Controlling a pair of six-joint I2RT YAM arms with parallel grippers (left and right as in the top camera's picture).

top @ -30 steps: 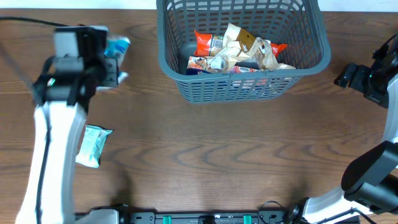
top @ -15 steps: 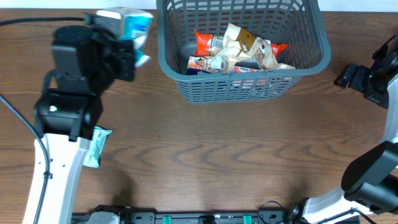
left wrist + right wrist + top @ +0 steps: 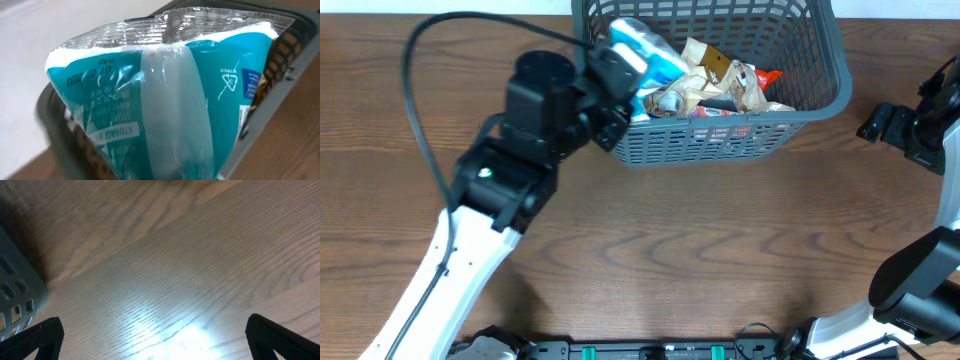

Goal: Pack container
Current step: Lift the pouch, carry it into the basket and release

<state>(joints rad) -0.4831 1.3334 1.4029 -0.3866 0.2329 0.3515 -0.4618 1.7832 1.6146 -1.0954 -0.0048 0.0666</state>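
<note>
The left gripper (image 3: 623, 68) is clamped on a teal packet (image 3: 165, 100); its fingers are hidden in the wrist view, where the packet's teal and white back with a clear sealed top fills almost the whole picture. From overhead the packet is held above the left end of the container (image 3: 715, 120), over its inside and just past the left rim. The container, a dark grey basket with slotted sides, stands at the far edge of the worktop (image 3: 670, 240), a little right of the middle. In it lies a heap of snack packets: crumpled tan and brown ones (image 3: 710, 68) in the middle, a red one (image 3: 770, 77) poking out toward the right wall, and others with red and blue print along the near wall. The left arm's white forearm (image 3: 430, 290) rises from the near left corner and slants up to the dark wrist by the basket's left side, a black cable (image 3: 420, 60) looping over it. The right gripper (image 3: 157, 345) has its fingers spread wide, holding nothing, above bare wood near the basket's right side, at the right edge of the worktop
</note>
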